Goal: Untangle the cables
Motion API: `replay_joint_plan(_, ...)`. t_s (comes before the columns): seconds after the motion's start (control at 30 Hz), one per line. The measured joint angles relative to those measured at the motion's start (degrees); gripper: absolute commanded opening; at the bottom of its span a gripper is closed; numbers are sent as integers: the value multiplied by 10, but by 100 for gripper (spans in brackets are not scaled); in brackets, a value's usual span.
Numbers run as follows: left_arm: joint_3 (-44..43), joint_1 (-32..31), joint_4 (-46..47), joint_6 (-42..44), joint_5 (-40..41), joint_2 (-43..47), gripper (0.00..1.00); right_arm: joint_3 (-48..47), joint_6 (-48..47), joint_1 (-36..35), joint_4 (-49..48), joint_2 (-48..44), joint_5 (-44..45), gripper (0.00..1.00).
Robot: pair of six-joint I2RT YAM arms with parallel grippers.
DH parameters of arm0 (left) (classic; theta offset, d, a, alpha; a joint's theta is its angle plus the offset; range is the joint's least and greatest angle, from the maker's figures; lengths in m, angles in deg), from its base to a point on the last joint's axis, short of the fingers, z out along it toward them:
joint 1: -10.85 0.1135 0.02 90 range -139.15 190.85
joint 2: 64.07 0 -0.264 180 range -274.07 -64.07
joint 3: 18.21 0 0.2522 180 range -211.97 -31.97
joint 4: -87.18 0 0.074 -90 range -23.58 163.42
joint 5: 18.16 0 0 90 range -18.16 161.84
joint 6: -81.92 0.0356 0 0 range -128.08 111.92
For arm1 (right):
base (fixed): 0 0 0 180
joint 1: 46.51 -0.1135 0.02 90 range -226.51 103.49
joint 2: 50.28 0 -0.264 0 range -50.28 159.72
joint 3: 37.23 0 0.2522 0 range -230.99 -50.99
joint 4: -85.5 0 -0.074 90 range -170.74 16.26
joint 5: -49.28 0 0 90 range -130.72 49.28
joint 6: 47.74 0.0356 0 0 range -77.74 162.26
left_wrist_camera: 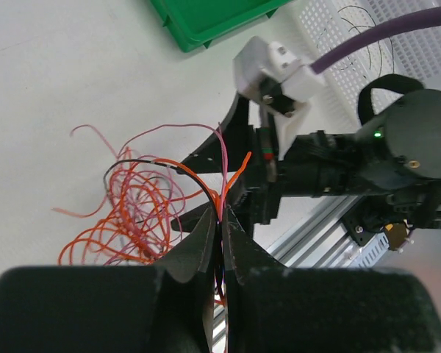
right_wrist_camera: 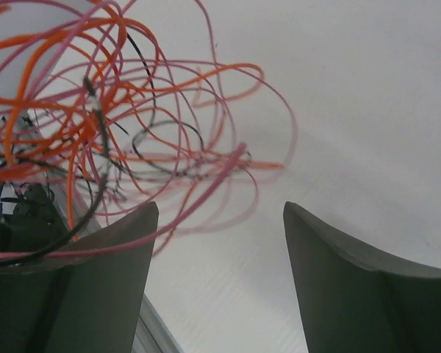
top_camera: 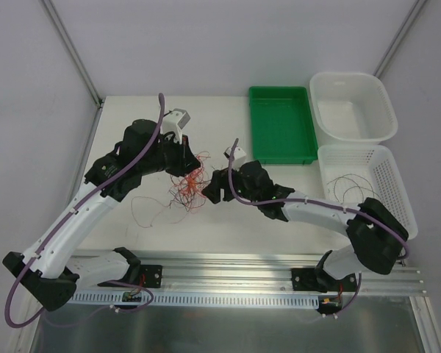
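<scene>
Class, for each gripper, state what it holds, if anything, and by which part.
The left gripper pinches the cables by a few pink, orange and black strands leading out of the tangle, between its fingers. The right gripper is open and holds nothing.

Cables [top_camera: 189, 184]: hair-thin red, orange, pink and black strands, seen tangled in loose loops.
Place: held up over the table [top_camera: 228, 228] by the left gripper, a few strands drawn out taut.
</scene>
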State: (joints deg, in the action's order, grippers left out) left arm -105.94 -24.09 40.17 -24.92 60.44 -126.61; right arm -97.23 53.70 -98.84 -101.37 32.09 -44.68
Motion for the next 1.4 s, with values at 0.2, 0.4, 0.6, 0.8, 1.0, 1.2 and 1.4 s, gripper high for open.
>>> replay_joint_plan(0.2, 11, 0, 4, 0, -1, 7, 0, -1, 29, -3, -73, 75, -39, 70)
replay_joint_plan(0.4, 34, 0, 7, 0, 2, 22, 0, -1, 30, -4, -104, 85, -48, 28)
replay_joint_plan(0.6, 44, 0, 10, 0, 16, 45, 0, -1, 29, 1, -104, 83, -39, 1)
replay_joint_plan(0.8, 52, 0, 15, 2, 83, 71, 0, 4, 15, 11, -68, 47, -18, 1)
replay_joint_plan(1.0, 93, 52, 7, 3, 179, 80, 0, 55, -9, 58, 29, -95, 39, 1)
replay_joint_plan(1.2, 112, 99, -4, -3, 176, 80, 0, 63, -49, 84, 122, -201, 73, 1)
replay_joint_plan(1.4, 127, 101, -3, -2, 203, 79, 0, 60, -63, 82, 221, -244, 110, 1)
